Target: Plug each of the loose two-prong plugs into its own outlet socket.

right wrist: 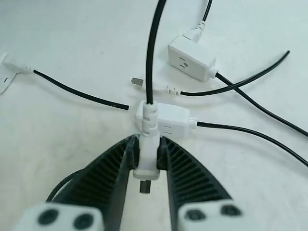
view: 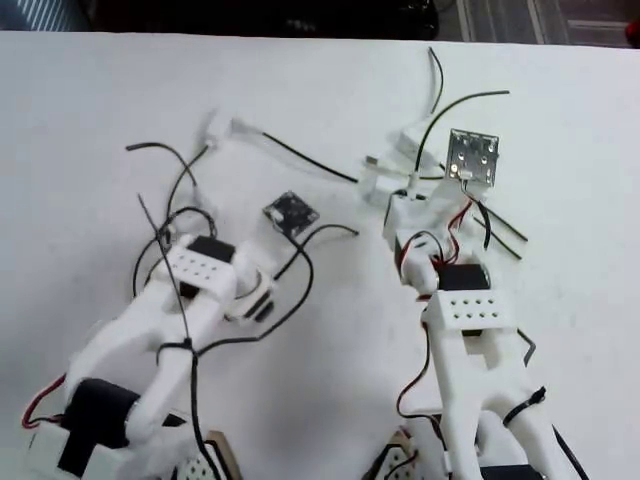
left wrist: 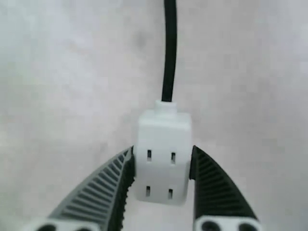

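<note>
My left gripper (left wrist: 162, 154) is shut on a white outlet socket (left wrist: 161, 144) with two pairs of slots facing the camera; its black cord runs away over the table. In the high view this gripper (view: 256, 296) sits low near the table's middle. My right gripper (right wrist: 147, 142) is shut on a white two-prong plug (right wrist: 147, 159) with a metal prong showing below it and a black cord rising from it. Just beyond lies a second white socket (right wrist: 168, 120), and farther off a third (right wrist: 192, 60). Another loose plug (right wrist: 9, 74) lies off to one side.
A shiny metal plate (view: 472, 158) and a small black square part (view: 291, 213) are mounted on my arms. Black cords (view: 320, 170) cross between the two arms. A white plug (view: 220, 128) rests at the back left.
</note>
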Motion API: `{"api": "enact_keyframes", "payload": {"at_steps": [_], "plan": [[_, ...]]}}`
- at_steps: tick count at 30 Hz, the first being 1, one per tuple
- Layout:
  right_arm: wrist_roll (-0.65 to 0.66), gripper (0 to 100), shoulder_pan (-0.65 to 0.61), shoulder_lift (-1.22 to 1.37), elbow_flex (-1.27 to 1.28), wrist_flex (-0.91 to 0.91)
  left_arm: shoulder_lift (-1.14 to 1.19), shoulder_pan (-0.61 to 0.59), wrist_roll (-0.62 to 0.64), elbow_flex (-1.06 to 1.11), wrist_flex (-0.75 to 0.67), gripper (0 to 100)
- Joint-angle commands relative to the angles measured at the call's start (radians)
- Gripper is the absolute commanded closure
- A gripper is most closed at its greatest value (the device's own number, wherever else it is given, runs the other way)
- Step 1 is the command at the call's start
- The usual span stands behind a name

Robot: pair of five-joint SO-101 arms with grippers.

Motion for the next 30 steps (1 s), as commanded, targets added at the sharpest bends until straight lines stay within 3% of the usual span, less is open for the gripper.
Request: {"api": "enact_keyframes", "payload": {"at_steps": [1, 5, 12, 14, 24, 30], "plan": [[0.012, 98.1, 0.004, 0.001, -0.006, -0.022, 0.002, 0.077, 0.087, -0.089, 0.006, 82], [0.012, 98.1, 0.004, 0.001, -0.006, -0.022, -0.002, 0.082, 0.140, -0.149, 0.084, 69], [0.018, 98.1, -0.018, -0.033, -0.011, 0.004, -0.004, -0.054, 0.103, -0.295, 0.275, 68], [0.077, 98.1, -0.050, -0.087, -0.008, 0.048, -0.022, -0.113, 0.098, -0.313, 0.296, 68], [0.137, 98.1, -0.246, -0.297, -0.005, 0.312, -0.417, -0.303, 0.095, -0.061, 0.281, 68], [0.256, 98.1, -0.433, -0.305, 0.112, 0.268, -0.562, -0.450, 0.025, 0.121, 0.147, 68]]}}
